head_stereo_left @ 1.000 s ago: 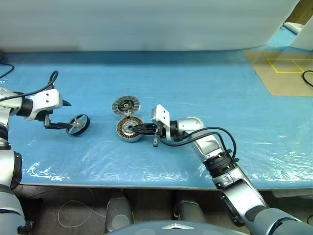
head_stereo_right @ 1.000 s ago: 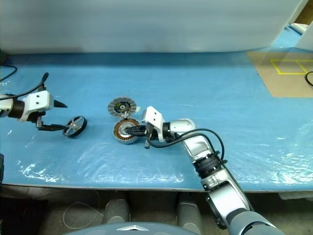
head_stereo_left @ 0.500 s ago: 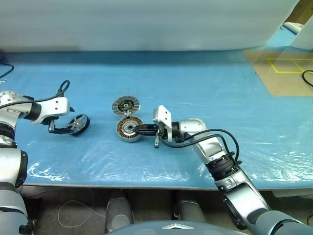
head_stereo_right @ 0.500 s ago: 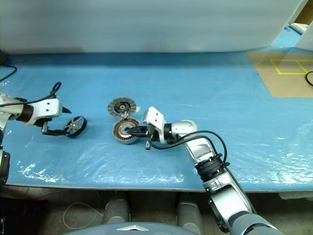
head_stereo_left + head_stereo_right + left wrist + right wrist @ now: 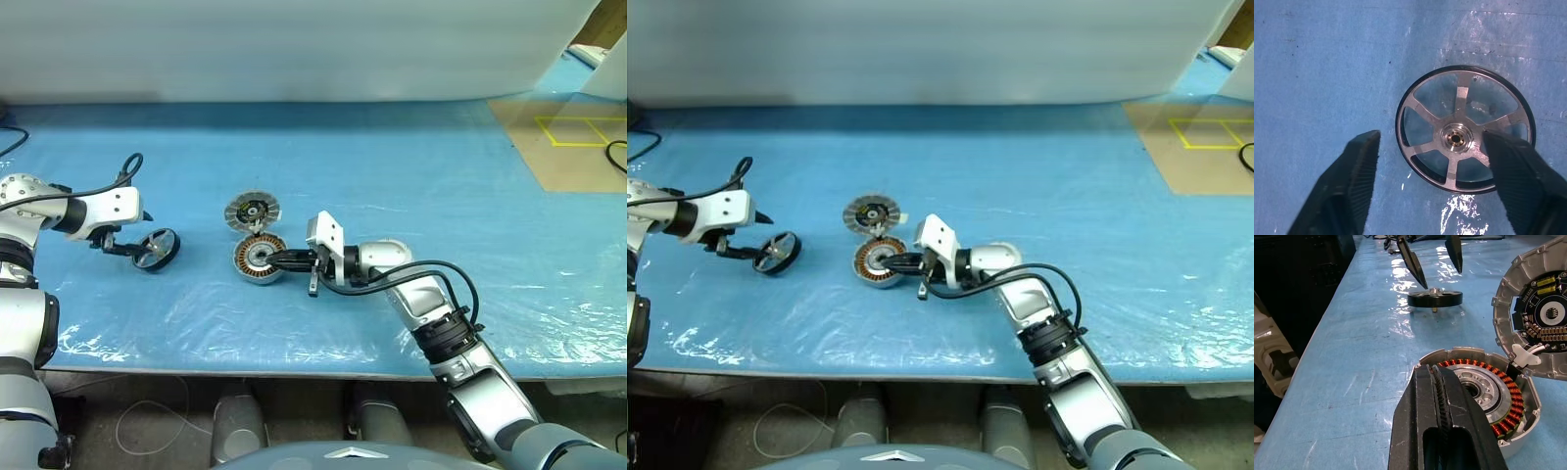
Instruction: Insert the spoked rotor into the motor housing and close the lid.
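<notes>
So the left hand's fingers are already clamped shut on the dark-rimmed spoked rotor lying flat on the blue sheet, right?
Not clamped. In the left wrist view the left hand is open, its fingers standing apart either side of the dark-rimmed spoked rotor, with sheet showing between one finger and the rim. The rotor does lie flat on the blue sheet.

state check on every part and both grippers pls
Rotor: flat on the mat, not gripped.
Housing: open, windings showing, no rotor inside.
Lid: open, tilted up, still joined to the housing.
Left gripper: open, fingers either side of the rotor.
Right gripper: shut, empty, tips over the middle of the housing.
</notes>
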